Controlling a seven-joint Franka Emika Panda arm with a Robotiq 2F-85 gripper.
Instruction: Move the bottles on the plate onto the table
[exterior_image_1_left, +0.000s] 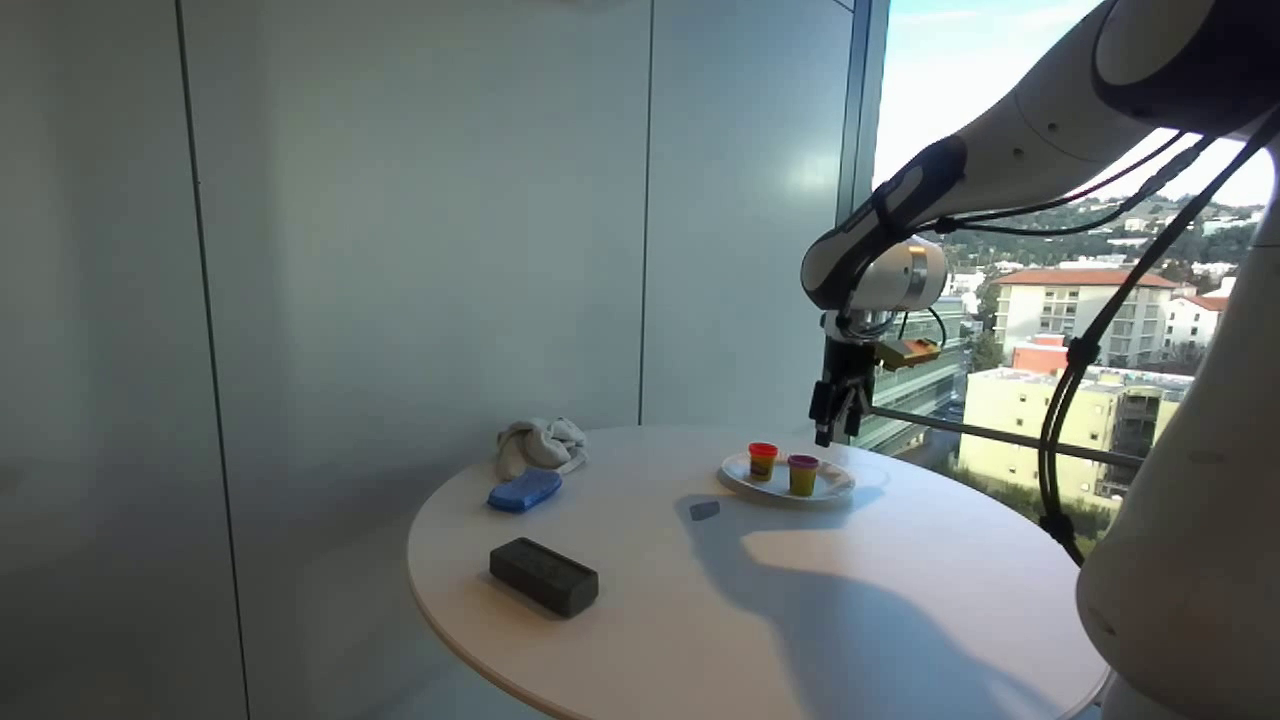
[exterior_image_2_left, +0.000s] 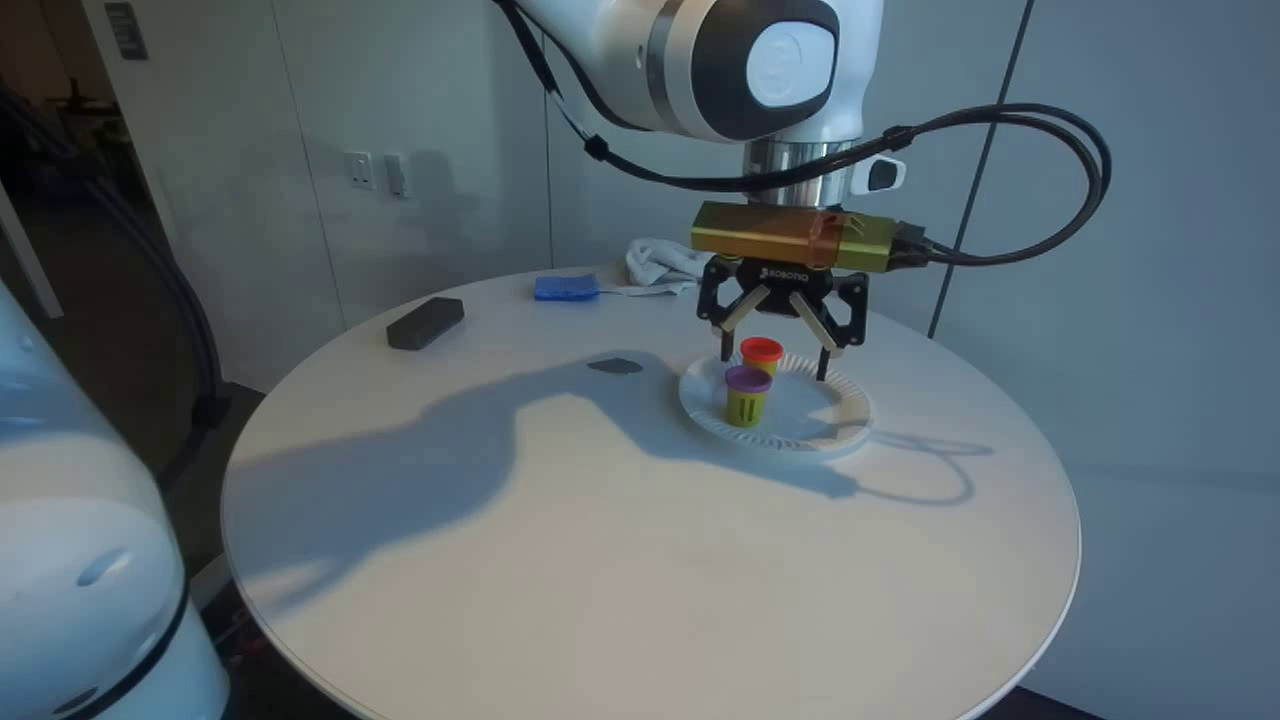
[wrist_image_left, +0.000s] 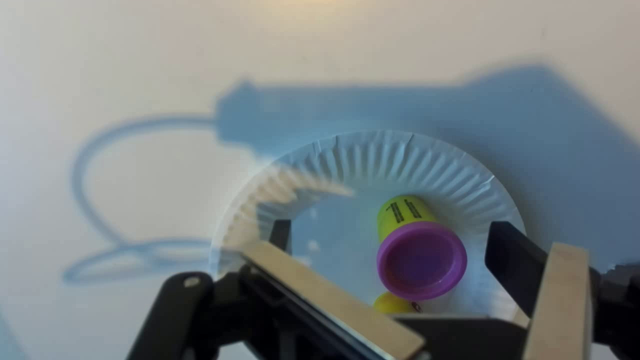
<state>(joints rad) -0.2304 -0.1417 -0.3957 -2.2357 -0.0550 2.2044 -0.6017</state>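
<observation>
Two small yellow tubs stand upright on a white paper plate (exterior_image_1_left: 838, 488) (exterior_image_2_left: 848, 425) (wrist_image_left: 375, 155) on the round white table (exterior_image_1_left: 640, 650) (exterior_image_2_left: 640, 600). One tub has a purple lid (exterior_image_1_left: 803, 477) (exterior_image_2_left: 746, 402) (wrist_image_left: 421, 260). The tub with a red-orange lid (exterior_image_1_left: 763, 462) (exterior_image_2_left: 762, 352) stands close to it; in the wrist view only a bit of its yellow body (wrist_image_left: 390, 303) shows, the rest hidden by the purple lid and gripper. My gripper (exterior_image_1_left: 838, 436) (exterior_image_2_left: 775, 366) (wrist_image_left: 390, 229) is open and empty above the plate. In the wrist view the purple lid appears between its fingers.
A black box (exterior_image_1_left: 543, 577) (exterior_image_2_left: 426, 323), a blue pouch (exterior_image_1_left: 524, 490) (exterior_image_2_left: 567, 288) and a crumpled whitish cloth (exterior_image_1_left: 542, 446) (exterior_image_2_left: 665, 263) lie on the table. A dark flat piece (exterior_image_1_left: 704, 511) (exterior_image_2_left: 614, 366) lies near the plate. A wall stands behind the table.
</observation>
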